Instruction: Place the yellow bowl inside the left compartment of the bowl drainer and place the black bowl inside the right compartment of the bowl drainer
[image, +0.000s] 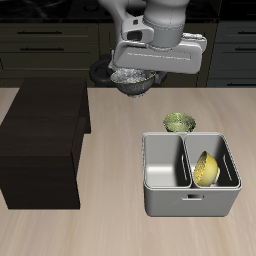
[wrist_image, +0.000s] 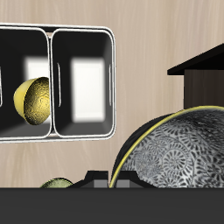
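One yellow bowl (image: 206, 169) on edge in bowl drainer (image: 190, 203), black bowl (wrist_image: 179, 149) at claw (image: 133, 72)

**Bystanders on the table**

1 olive-green bowl (image: 179, 122) sits upright on the light wooden table (image: 110, 225), toward the back and well apart from the front edge. A dark, blocky cabinet (image: 42, 145) stands on the table off to one side of it. Behind the table runs a row of dark drawers (image: 45, 45).
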